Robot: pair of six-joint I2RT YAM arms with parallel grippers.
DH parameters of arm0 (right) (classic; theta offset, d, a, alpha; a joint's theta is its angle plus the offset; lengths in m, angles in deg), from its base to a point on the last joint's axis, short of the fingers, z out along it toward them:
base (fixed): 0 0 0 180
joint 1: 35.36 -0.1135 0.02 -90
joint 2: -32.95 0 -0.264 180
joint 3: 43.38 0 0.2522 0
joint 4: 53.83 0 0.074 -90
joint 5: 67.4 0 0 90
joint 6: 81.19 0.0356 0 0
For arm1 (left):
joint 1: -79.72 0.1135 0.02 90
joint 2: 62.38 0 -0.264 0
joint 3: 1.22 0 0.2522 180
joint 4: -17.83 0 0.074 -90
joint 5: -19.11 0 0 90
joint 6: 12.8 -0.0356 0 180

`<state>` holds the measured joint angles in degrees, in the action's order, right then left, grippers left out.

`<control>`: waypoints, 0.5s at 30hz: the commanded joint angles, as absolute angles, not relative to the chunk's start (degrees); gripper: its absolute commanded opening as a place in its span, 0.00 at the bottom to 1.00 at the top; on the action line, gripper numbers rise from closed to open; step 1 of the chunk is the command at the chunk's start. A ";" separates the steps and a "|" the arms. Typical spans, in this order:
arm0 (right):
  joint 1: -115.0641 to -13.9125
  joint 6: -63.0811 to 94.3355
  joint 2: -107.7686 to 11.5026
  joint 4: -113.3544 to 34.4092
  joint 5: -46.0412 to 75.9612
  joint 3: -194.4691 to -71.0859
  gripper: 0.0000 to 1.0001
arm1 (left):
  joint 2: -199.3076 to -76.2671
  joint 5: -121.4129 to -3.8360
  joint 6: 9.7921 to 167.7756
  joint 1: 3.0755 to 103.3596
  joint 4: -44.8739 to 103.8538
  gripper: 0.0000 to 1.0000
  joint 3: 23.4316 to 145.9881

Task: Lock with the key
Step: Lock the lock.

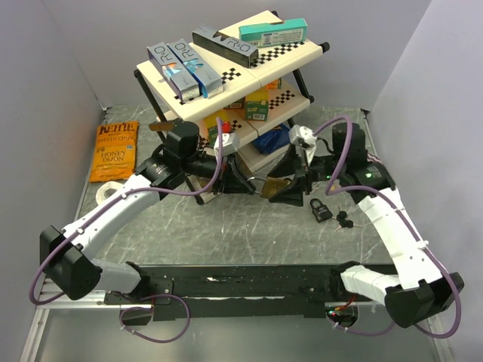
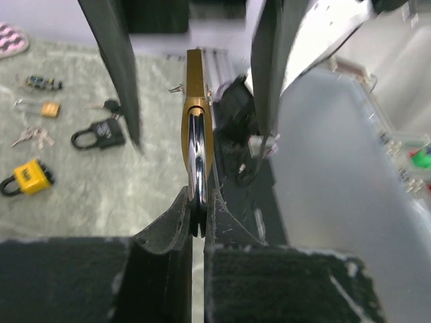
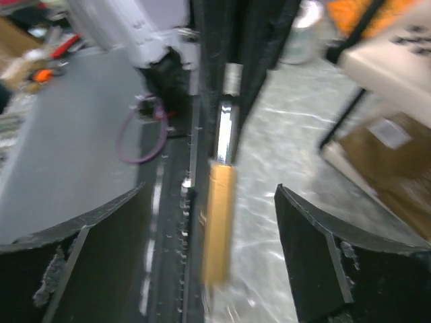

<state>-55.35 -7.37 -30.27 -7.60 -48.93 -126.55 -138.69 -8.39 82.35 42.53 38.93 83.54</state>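
Left gripper pinches the chrome shackle of the brass padlock, just in front of the shelf rack. Right gripper is spread around the body, apart from it. Black padlock and keys lie front-right of the rack. Only the left wrist view shows a yellow padlock. The top and right wrist views show a chip bag left of the rack.

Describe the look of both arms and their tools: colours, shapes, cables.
Both the left arm and right arm have white shell links, with black joints and black bases. A purple cable runs loosely along each. The left tool and right tool are black, with wedge-shaped fingers whose edges look scuffed.
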 commanded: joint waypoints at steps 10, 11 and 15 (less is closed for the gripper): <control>-46.88 -32.05 -32.00 22.86 -45.34 -136.86 0.70 | -132.34 -8.13 71.58 44.38 41.36 0.01 83.38; -46.88 -31.97 -32.09 22.86 -45.77 -136.60 0.67 | -132.34 -7.87 72.10 44.38 41.00 0.01 83.12; -46.96 -30.13 -32.00 20.23 -46.57 -134.14 0.61 | -132.17 -7.52 73.25 44.38 39.15 0.01 82.68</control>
